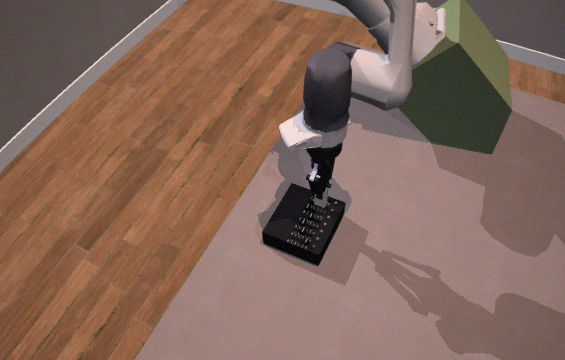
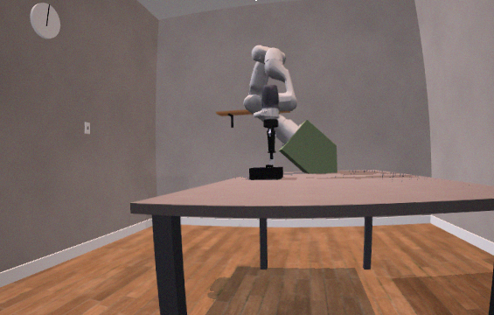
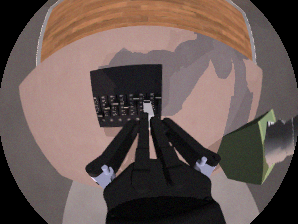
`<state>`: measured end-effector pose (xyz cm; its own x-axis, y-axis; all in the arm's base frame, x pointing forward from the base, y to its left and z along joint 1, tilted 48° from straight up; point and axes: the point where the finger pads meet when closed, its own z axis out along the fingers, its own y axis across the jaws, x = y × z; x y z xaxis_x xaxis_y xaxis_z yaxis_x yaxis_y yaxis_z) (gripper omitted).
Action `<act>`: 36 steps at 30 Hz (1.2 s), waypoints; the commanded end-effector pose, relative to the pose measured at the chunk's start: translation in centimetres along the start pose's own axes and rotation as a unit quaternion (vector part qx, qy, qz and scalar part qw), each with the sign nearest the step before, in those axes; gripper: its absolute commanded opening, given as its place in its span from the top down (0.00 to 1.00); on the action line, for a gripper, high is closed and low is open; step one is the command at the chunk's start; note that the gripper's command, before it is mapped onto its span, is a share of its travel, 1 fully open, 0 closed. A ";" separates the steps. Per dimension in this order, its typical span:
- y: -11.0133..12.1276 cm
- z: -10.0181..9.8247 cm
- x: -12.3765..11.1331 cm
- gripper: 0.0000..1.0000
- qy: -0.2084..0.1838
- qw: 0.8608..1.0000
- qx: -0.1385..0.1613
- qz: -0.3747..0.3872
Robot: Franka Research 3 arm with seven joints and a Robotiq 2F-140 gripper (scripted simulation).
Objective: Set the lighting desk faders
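The black lighting desk (image 1: 307,224) stands flat on the grey table near its left edge. Its row of small faders (image 1: 312,225) shows as pale ticks on the right half of the top. It also shows in the exterior view (image 2: 266,173) and in the wrist view (image 3: 127,96). My gripper (image 1: 319,200) is shut with nothing between the fingers. Its tips point straight down over the far end of the fader row, close above or touching the desk top. In the wrist view the shut tips (image 3: 148,108) sit over a fader towards the right end of the row. The fader levels are too small to read.
A large green block (image 1: 454,85) stands at the back of the table by the arm's base. The table's left edge (image 1: 242,200) runs close beside the desk, with wooden floor below. A wall shelf (image 2: 233,113) hangs behind the arm.
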<state>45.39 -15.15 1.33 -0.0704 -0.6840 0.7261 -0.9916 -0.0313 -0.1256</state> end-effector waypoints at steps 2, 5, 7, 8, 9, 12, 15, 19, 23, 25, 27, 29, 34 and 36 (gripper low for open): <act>-0.1 0.0 0.2 1.00 0.000 1.000 0.002 -0.004; -0.1 0.0 0.2 1.00 0.000 1.000 0.002 -0.004; -0.1 0.0 0.2 1.00 0.000 1.000 0.002 -0.004; -0.1 0.0 0.2 1.00 0.000 1.000 0.002 -0.004; -0.1 0.0 0.2 1.00 0.000 1.000 0.002 -0.004; -0.1 0.0 0.2 1.00 0.000 1.000 0.002 -0.004; -0.1 0.0 0.2 1.00 0.000 1.000 0.002 -0.004; -0.1 0.0 0.1 1.00 0.000 1.000 0.002 -0.004; -0.1 0.0 0.0 1.00 0.000 1.000 0.002 -0.004; -0.1 0.0 0.0 1.00 0.000 1.000 0.002 -0.004; -0.1 0.0 -0.2 1.00 0.000 1.000 0.002 -0.004; -0.1 0.0 -0.3 1.00 0.000 1.000 0.002 -0.004; -0.1 0.0 -0.4 1.00 0.000 1.000 0.002 -0.004; -0.1 0.0 -0.4 1.00 0.000 1.000 0.002 -0.004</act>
<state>45.45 -14.91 1.08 -0.0602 -0.6838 0.7272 -0.9921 -0.0394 -0.1192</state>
